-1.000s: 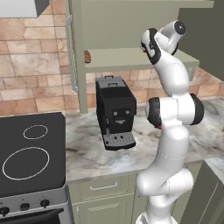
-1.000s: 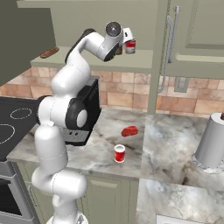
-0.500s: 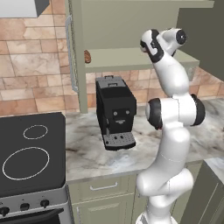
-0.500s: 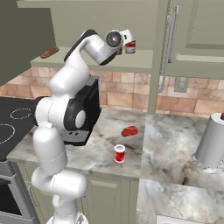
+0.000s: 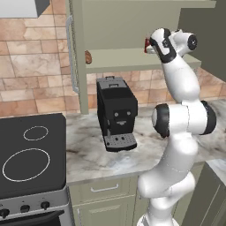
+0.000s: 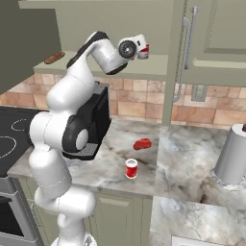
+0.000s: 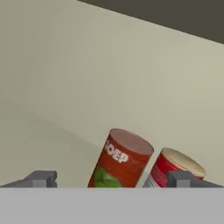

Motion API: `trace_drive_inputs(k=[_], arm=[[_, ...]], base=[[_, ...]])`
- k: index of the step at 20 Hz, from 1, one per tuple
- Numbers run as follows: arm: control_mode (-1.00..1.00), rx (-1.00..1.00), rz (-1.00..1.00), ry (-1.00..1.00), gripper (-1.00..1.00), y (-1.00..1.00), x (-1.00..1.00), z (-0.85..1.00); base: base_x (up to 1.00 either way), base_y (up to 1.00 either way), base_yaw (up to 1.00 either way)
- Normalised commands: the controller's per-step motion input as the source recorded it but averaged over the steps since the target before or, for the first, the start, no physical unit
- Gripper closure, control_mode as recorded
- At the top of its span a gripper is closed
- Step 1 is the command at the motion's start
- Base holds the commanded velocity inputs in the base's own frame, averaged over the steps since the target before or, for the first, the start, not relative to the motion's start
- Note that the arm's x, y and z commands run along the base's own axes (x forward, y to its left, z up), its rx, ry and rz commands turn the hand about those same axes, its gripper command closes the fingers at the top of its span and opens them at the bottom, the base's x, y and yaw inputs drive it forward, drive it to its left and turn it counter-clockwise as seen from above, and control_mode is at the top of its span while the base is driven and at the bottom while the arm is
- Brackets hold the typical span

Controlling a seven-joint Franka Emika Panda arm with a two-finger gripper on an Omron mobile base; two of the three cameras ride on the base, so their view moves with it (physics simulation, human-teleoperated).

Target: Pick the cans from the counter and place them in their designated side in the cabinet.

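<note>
Gripper state: my gripper (image 7: 113, 179) is released, the two tips spread wide with nothing clamped between them.
Dark can: the dark can (image 7: 120, 159) with the red-and-green label stands on the cabinet shelf (image 7: 39, 144) just ahead of me, between the lines of my tips and touching neither.
Red can: the red can with white band (image 7: 175, 168) sits just beside the dark one, ahead of my right-hand tip.
Counter can: a third can (image 6: 131, 168) stands upright on the counter (image 6: 182, 149), far below me and nearer the base, close to a red lumpy object (image 6: 142, 143).
Handling: I judge it a stiff metal tin, light enough for one grasp, with a smooth label that may slip; it won't crush.
Where to hold: across the round wall at mid-height, tips on opposite sides, clear of the rims.
Long axis: each shelf can's axis runs base to lid, the two parallel, lids toward the upper right of my hand view. That lean may be my wrist's roll; I cannot tell.
Counter can axis: vertical, pale lid up.
</note>
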Motion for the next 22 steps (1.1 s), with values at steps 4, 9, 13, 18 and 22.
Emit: trace_drive_inputs(k=[4,9,13,18,22], arm=[[-1.00,-0.01,0.01,0.02,-1.00,0.03,-0.62,0.12],[-1.00,-0.05,0.00,0.04,-1.00,0.20,-0.62,0.12],[-1.00,-0.06,0.00,0.04,-1.00,0.21,-0.65,0.09],[-1.00,-0.06,0.01,0.00,-1.00,0.16,-0.83,0.00],[-1.00,-0.06,0.00,0.00,-1.00,0.19,-0.84,0.00]], base=[[0.00,0.00,0.00],[0.00,0.00,0.00],[0.00,0.00,0.00],[0.00,0.00,0.00],[0.00,0.00,0.00]])
